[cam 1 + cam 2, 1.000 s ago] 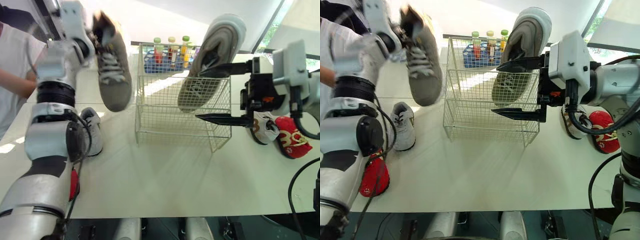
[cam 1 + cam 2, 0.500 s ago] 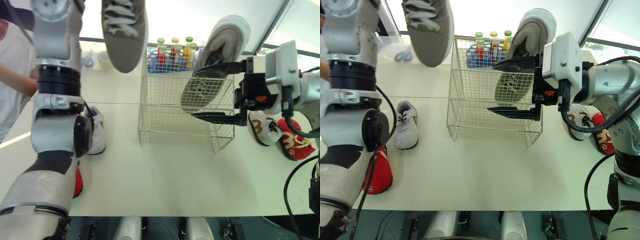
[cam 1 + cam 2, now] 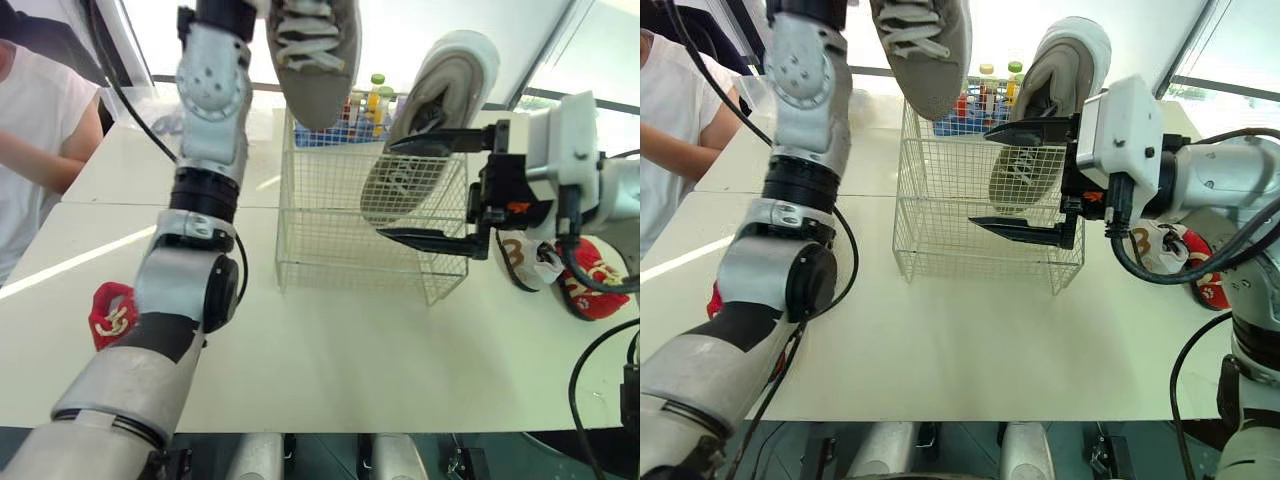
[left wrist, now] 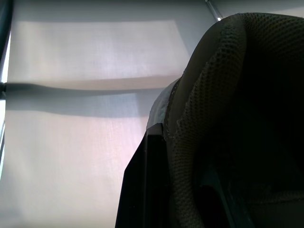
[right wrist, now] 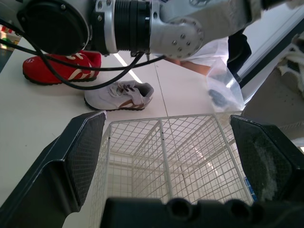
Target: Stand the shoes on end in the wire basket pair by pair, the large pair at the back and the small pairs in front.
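Note:
A large grey lace-up shoe [image 3: 308, 55] hangs toe down above the back left corner of the wire basket [image 3: 330, 225]. My left gripper [image 4: 178, 161] is shut on its heel collar. Its mate [image 3: 432, 125] stands on end in the basket's right part, toe down, heel above the rim. My right gripper [image 3: 385, 192] is open in front of that shoe, one finger crossing it, the other lower along the basket's front. Small shoes lie on the table: a white and brown one [image 3: 525, 258] and a red one [image 3: 592, 282] at the right, a red one [image 3: 110, 312] at the left, a white one [image 5: 121, 95] beside it.
A blue crate of coloured bottles [image 3: 355, 105] stands just behind the basket. A person in a white shirt [image 3: 40, 140] sits at the table's left side. Bare tabletop [image 3: 340, 360] lies in front of the basket.
My left arm has swung the grey shoe up and to the right, from left of the basket to above its back left corner. The right gripper has barely moved.

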`<state>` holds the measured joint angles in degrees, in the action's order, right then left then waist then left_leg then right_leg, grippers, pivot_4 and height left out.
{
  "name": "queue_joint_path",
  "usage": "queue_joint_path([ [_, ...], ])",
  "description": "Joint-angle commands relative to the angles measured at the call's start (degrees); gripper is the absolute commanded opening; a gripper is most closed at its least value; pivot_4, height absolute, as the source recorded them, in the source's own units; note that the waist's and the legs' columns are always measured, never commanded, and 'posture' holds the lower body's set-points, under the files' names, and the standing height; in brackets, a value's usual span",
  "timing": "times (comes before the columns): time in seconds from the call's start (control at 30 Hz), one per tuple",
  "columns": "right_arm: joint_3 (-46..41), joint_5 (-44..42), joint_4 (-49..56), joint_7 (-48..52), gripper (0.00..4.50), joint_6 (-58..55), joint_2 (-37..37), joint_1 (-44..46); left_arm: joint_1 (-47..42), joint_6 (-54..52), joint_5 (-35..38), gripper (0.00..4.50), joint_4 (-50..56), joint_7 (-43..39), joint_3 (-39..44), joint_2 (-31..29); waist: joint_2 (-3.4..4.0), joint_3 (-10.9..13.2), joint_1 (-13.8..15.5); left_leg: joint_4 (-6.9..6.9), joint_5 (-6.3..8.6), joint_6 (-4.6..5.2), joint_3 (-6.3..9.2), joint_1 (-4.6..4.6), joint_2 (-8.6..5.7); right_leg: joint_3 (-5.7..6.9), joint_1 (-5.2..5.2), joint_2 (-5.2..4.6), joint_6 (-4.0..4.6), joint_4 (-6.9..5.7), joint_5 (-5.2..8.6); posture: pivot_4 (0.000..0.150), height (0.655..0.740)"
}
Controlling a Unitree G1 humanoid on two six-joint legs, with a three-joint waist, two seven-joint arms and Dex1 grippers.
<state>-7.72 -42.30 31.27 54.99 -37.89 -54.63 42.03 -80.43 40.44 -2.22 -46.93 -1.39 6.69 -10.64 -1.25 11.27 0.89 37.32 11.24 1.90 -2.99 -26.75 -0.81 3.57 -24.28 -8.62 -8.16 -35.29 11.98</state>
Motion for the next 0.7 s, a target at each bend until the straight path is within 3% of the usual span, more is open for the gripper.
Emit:
queue_joint_path([
  [0.03,-2.8,-1.6,1.7,-1.3,4.5,-0.6,-0.9,0.5,0.1,7.7,-4.9,0.02,-1.8,5.7,-1.5,0.1,0.0,0.0,0.0,0.0,0.0,0.0,0.0,0.0,0.0,0.0,0.0,0.0,0.0,0.0,-0.01,0.15,0.74],
  [0.23,-2.8,-2.9,2.6,-2.4,4.5,-2.0,-1.4,0.9,3.0,14.9,-9.7,0.02,-7.8,11.9,-3.5,1.6,0.0,0.0,0.0,0.0,0.01,0.01,0.02,0.01,0.01,0.0,0.0,0.0,0.0,0.0,-0.01,0.15,0.74],
  [0.5,-2.8,-3.8,2.9,-3.1,4.5,-3.2,-2.4,1.6,7.1,15.5,-13.5,0.02,-11.7,17.0,-6.6,4.7,0.0,0.0,0.0,0.01,0.02,0.03,0.02,0.0,0.02,0.0,0.0,0.0,0.02,0.0,-0.04,0.15,0.74],
  [0.7,-2.9,-4.3,3.0,-3.5,4.5,-3.5,-2.9,1.6,12.2,13.6,-13.8,0.02,-13.2,15.5,-8.8,6.9,0.01,-0.1,0.2,0.02,0.02,0.04,0.03,0.01,0.02,0.01,0.0,-0.01,0.02,0.0,-0.04,0.15,0.74],
])
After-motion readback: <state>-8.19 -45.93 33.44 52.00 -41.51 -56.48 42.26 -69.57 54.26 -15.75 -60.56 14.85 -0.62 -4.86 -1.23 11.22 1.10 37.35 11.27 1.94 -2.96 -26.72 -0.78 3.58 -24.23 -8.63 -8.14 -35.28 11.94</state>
